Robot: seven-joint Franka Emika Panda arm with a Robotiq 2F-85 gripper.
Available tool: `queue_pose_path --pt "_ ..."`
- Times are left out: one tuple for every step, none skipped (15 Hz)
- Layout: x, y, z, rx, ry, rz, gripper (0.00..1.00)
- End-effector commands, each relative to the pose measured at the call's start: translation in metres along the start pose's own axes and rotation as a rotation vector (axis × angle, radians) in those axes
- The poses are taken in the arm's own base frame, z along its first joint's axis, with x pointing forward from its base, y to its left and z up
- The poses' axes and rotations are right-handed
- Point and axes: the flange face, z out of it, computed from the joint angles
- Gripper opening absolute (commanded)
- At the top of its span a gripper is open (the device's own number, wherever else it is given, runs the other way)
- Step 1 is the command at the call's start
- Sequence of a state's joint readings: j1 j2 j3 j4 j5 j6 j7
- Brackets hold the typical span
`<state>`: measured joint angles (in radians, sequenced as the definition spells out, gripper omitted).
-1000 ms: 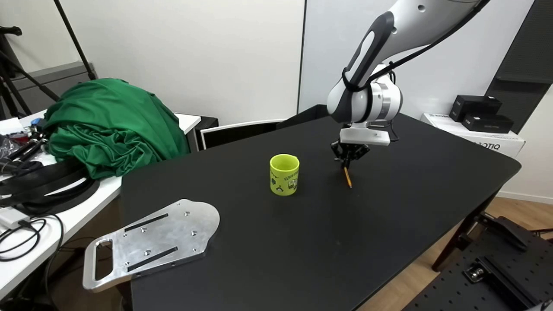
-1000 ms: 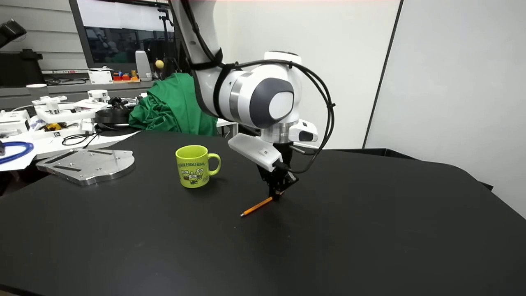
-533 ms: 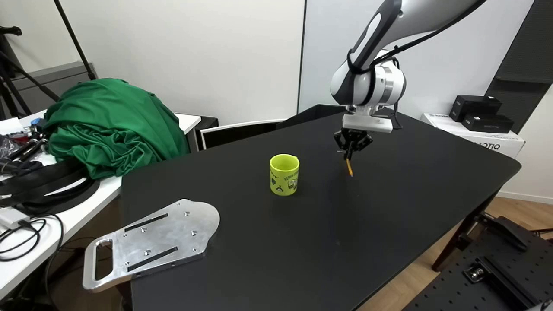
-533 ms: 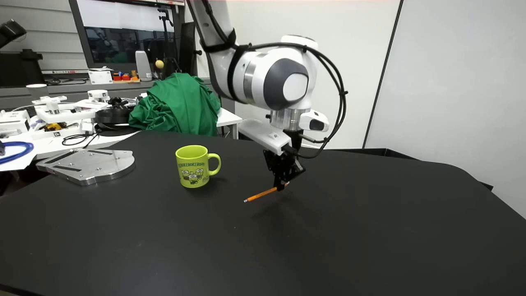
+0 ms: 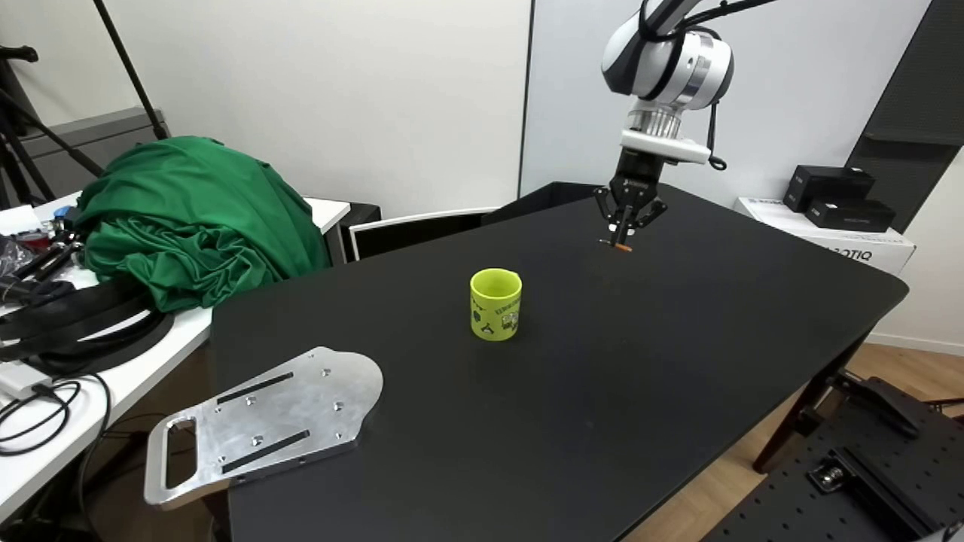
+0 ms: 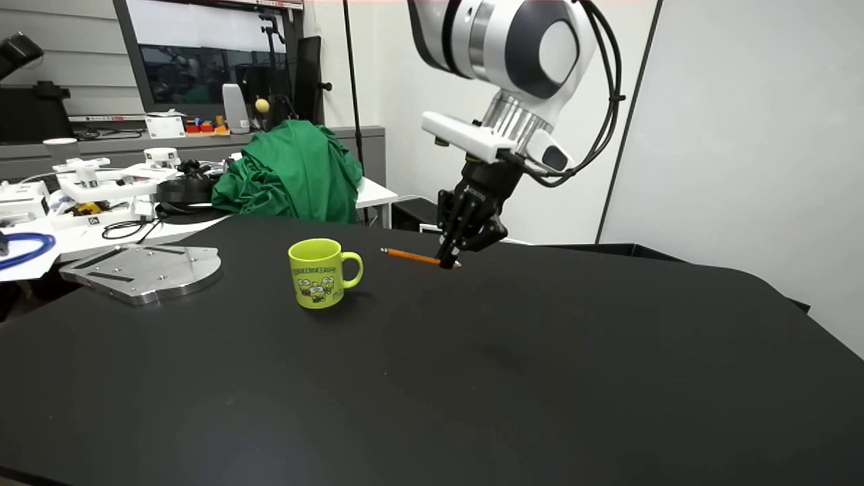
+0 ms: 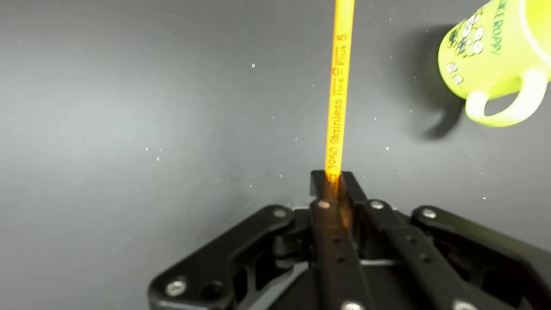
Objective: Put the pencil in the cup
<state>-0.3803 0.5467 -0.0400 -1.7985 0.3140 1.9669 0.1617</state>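
Cup (image 5: 495,316) stands upright, depths unclear; the hand (image 7: 334,186) grips pencil (image 6: 410,256) outside.

Exterior views overlooking cup (image 5: 495,309), wrist's seemingly nearer

White wall panels (image 5: 339,98), parted by a dark vertical seam (image 5: 526,98), rise beyond the far edge of the black worktop (image 5: 572,452). A white side table (image 5: 143,376) stands beside its left edge, a grey cabinet (image 5: 113,132) behind. Light wood flooring (image 5: 715,489) shows past the right edge. A glossy dark-framed panel (image 6: 202,74), screen or window unclear, rises beyond the far left corner. Soft glare (image 7: 64,116) lightens the worktop in the wrist view.
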Motion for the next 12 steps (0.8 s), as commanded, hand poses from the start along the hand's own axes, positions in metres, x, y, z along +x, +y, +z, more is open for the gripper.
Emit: queue_pose_path --pt "0.008 -0.002 -0.021 0.053 -0.183 0.045 0.02" --pt "0.007 -0.003 -0.026 0.065 -0.241 0.051 0.02" --pt "0.005 -0.007 -0.028 0.076 -0.296 0.057 0.02" --pt "0.004 -0.010 -0.028 0.093 -0.355 0.066 0.02" --pt "0.003 -0.015 -0.027 0.109 -0.414 0.075 0.02" --pt "0.002 -0.021 -0.025 0.124 -0.471 0.080 0.02" --pt "0.001 -0.028 -0.022 0.139 -0.527 0.091 0.02" --pt "0.001 -0.034 -0.022 0.156 -0.584 0.099 0.02" --pt "0.000 -0.041 -0.021 0.173 -0.639 0.112 0.02" --pt "-0.001 -0.051 -0.020 0.191 -0.691 0.127 0.02" --pt "0.000 -0.061 -0.019 0.208 -0.727 0.138 0.02" --pt "0.001 -0.071 -0.019 0.227 -0.755 0.147 0.02"
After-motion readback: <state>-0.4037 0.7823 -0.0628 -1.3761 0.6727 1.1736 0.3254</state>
